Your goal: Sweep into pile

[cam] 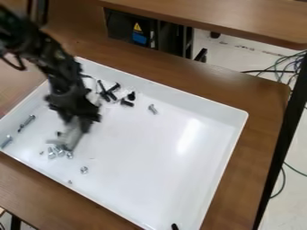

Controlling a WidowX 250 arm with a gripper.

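The black gripper [81, 120] hangs over the left part of the white tray [210, 121], shut on a pale grey, blurred sweeping piece [73, 135]. Just below that piece, silvery screws and nuts [58, 152] lie close together. Black screws [111, 93] form a loose group near the tray's upper wall, right of the arm. One silver screw [153, 109] lies apart from them. Two long bolts rest toward the left side, both silver [6, 142]. A small nut [84, 170] sits below the silvery group.
The tray stands on a brown wooden table [264, 134], its raised walls around the hardware. A black piece [174, 227] is at the tray's bottom edge. Cables [287, 67] lie on the floor at the right, and a wooden shelf [228, 18] runs across the top.
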